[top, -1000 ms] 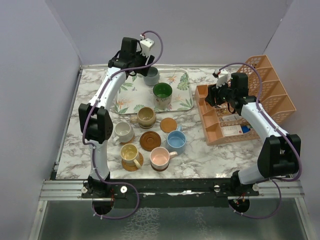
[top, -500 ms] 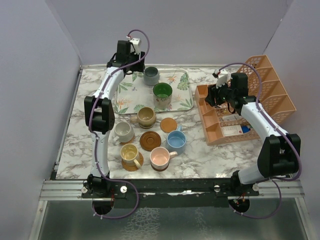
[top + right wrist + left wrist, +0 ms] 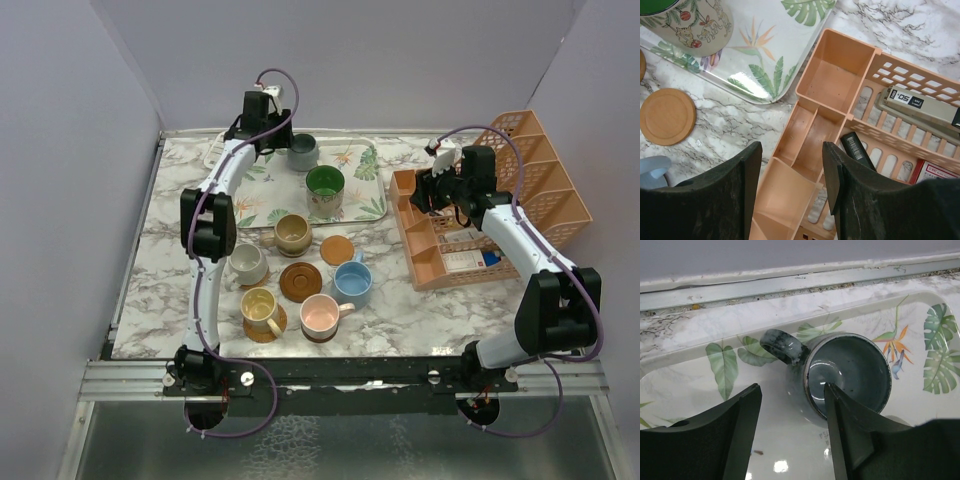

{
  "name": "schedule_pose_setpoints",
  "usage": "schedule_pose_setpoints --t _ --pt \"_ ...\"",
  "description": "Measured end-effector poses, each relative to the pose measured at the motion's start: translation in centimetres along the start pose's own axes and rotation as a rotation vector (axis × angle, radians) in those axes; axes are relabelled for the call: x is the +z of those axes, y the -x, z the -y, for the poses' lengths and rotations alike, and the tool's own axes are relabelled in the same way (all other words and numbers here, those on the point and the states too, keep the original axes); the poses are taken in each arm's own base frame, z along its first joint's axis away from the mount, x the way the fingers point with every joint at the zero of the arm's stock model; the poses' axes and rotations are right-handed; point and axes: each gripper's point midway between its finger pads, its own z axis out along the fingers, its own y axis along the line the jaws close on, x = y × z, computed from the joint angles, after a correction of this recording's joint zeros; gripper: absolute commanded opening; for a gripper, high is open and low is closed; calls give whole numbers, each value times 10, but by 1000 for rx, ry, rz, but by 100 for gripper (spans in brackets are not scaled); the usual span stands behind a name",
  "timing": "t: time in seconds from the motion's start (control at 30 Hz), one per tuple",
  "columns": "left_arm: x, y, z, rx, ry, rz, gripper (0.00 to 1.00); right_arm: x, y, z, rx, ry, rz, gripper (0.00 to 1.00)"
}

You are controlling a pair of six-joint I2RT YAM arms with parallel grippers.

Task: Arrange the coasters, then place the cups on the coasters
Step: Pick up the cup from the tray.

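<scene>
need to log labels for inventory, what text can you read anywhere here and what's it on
"50": on the white label of the grey bar lying in the orange rack, seen upside down.
Red box in the rack: white print, too small to read.
Black piece in the rack: striped white label, unreadable.
Top view: any print there is too small to read.

Upper centre of your overhead view: the tray (image 3: pixel 368 166) holds two cups, the rear cup (image 3: pixel 302 152) up-left of the front cup (image 3: pixel 325 188). To its right stands the rack (image 3: pixel 550 195). Below the tray, five cups (image 3: pixel 293 233) cluster around the upper coaster (image 3: pixel 338 249) and lower coaster (image 3: pixel 300 282).
</scene>
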Motion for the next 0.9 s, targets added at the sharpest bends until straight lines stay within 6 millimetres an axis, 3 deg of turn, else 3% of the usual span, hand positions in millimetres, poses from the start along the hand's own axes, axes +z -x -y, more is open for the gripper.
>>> schedule_pose_setpoints --t 0.23,0.6,0.9 --pt "18 -15 3 0 -6 -21 50 0 0 0 0 1 -1 53" --pt "22 -22 1 18 -1 -29 30 0 -3 -1 4 3 -10 53" --pt "23 -39 -26 11 33 -63 16 0 -3 -1 1 5 -11 54"
